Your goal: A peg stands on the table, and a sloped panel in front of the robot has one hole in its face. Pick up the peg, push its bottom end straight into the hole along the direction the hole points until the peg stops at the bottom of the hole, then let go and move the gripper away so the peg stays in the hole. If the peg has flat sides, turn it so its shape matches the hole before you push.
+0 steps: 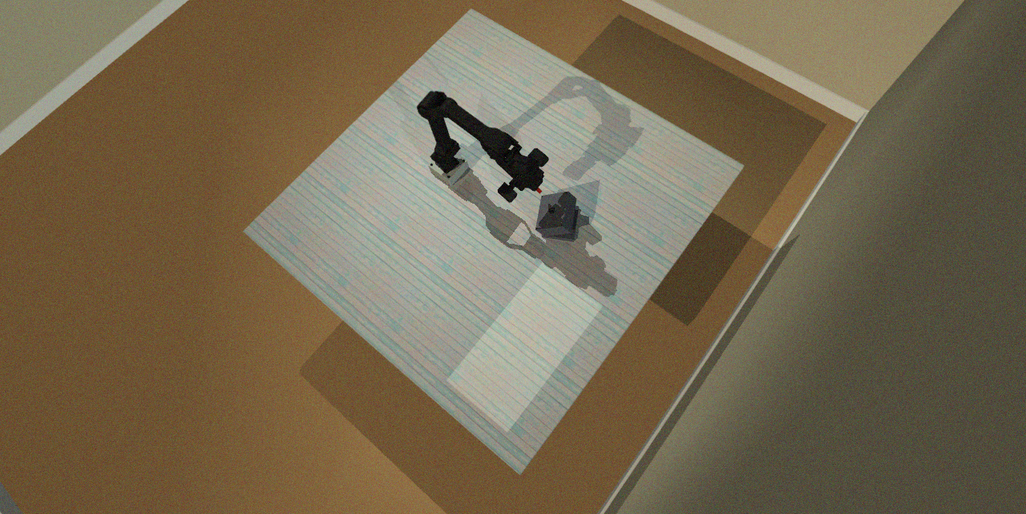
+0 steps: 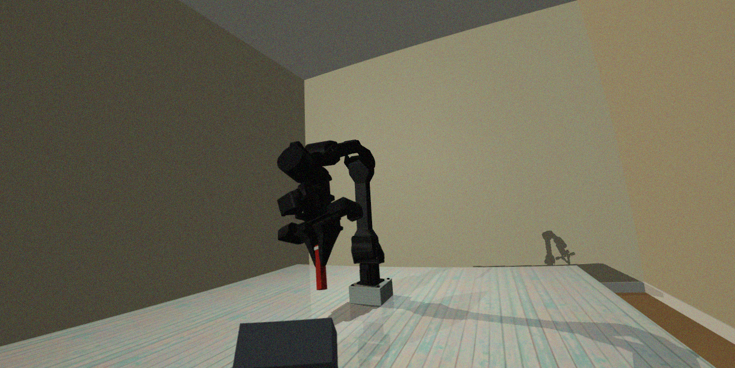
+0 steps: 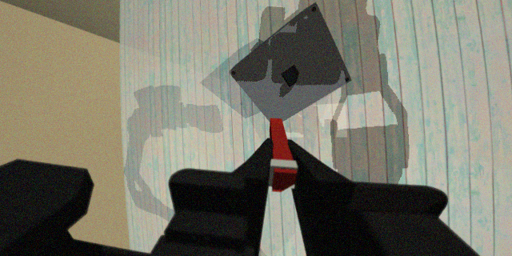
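My gripper [image 2: 319, 258] [image 3: 278, 143] is shut on a red flat-sided peg [image 1: 539, 191] [image 2: 321, 278] [image 3: 281, 144] with a pale band near its upper end. The peg's lower end points away from the gripper, in the air above the table. The dark sloped panel [image 1: 567, 231] [image 2: 287, 340] [image 3: 308, 44] stands beyond the peg's tip. Its angular black hole [image 3: 290, 75] shows in the wrist view, above and slightly right of the peg's tip. The peg is outside the hole, apart from the panel. In the exterior view only the panel block's back and top show, and the hole is hidden.
The striped pale table [image 1: 373, 224] [image 2: 462, 345] [image 3: 180, 68] carries the arm's light base [image 1: 450, 170] [image 2: 370, 292]. Shadows of the arm fall across the table and the panel. A brighter lit patch [image 1: 527, 346] lies on the table in the top view.
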Tool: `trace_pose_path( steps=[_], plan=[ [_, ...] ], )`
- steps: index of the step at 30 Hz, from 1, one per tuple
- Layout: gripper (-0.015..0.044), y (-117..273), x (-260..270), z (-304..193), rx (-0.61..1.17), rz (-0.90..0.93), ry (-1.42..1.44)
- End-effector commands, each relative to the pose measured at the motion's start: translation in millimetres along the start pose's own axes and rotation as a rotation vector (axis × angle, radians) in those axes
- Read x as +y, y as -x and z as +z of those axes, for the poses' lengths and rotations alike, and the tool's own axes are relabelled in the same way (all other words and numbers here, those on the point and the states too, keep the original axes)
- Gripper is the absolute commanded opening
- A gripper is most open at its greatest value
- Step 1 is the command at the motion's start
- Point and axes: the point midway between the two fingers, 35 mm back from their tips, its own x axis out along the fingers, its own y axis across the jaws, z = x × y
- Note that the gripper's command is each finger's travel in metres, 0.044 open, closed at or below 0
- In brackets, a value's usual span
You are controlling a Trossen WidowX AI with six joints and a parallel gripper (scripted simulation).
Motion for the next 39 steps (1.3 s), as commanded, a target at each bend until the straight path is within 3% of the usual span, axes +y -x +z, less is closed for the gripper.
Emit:
trace_pose_path(
  steps=[1,39],
  plan=[
    [0.0,1,-2,2,-0.009,0.007,0.038],
    [0.0,14,-16,13,-0.088,0.019,0.369]
  ],
)
